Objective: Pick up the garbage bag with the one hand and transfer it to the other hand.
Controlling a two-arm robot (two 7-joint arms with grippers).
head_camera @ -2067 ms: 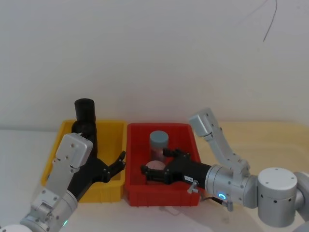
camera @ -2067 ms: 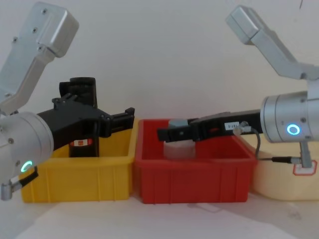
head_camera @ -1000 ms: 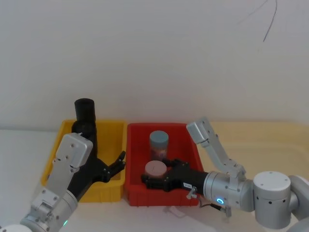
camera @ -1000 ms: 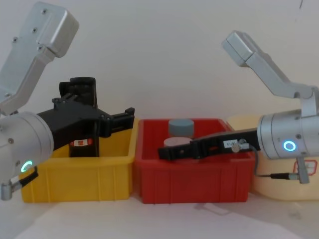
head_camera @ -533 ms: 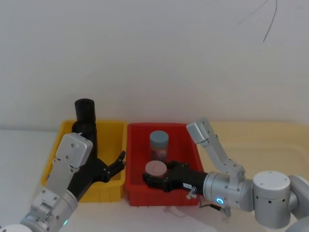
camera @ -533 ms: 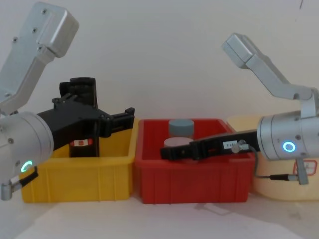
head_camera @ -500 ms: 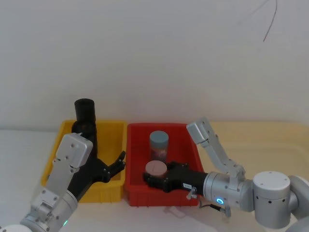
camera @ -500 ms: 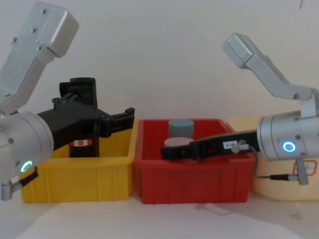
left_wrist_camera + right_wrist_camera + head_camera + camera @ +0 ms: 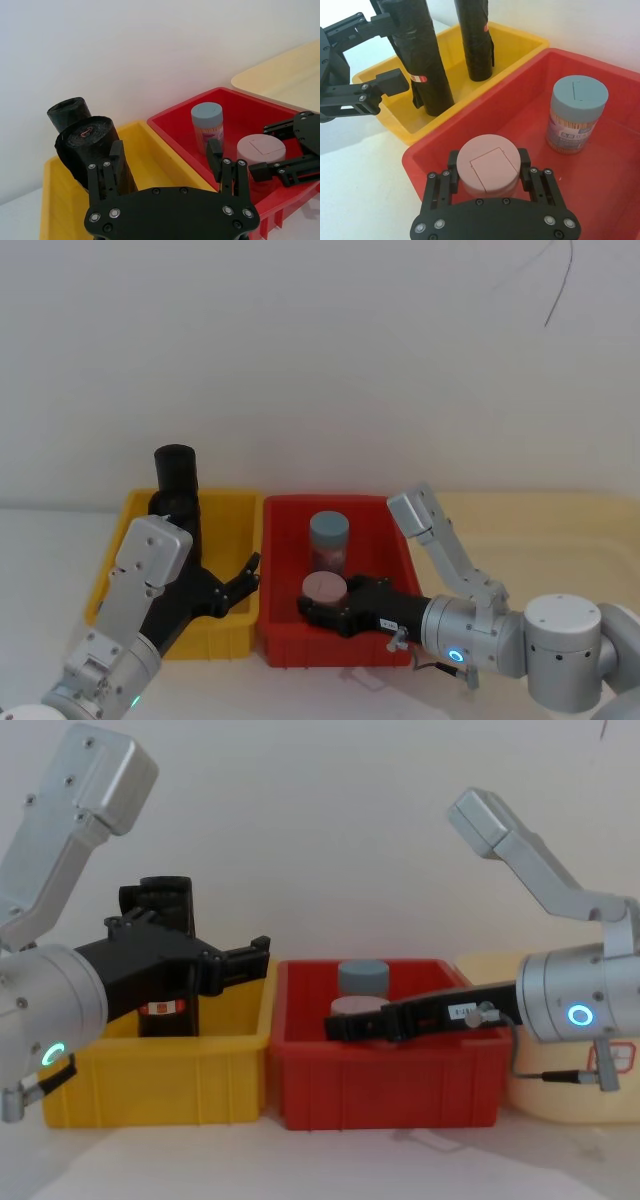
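The garbage bag point(image 9: 422, 60) stands upright in the yellow bin point(image 9: 515, 42), at the left of the chest view. Its long axis is vertical and its label band sits low. The left gripper point(image 9: 400, 50) reaches in level, spread wide, with the roll not yet between its jaws. It is the nearer arm and must first bring the roll between its jaws. The right gripper point(image 9: 487, 156) sits around a pink-capped jar point(image 9: 485, 177) in the red bin point(image 9: 615, 165), mid-frame. It grips the jar.

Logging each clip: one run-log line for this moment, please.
left gripper: open, beside banded bag in yellow bin | bag: upright, not lifted | right gripper: around pink-lid jar in red bin | handover: not started
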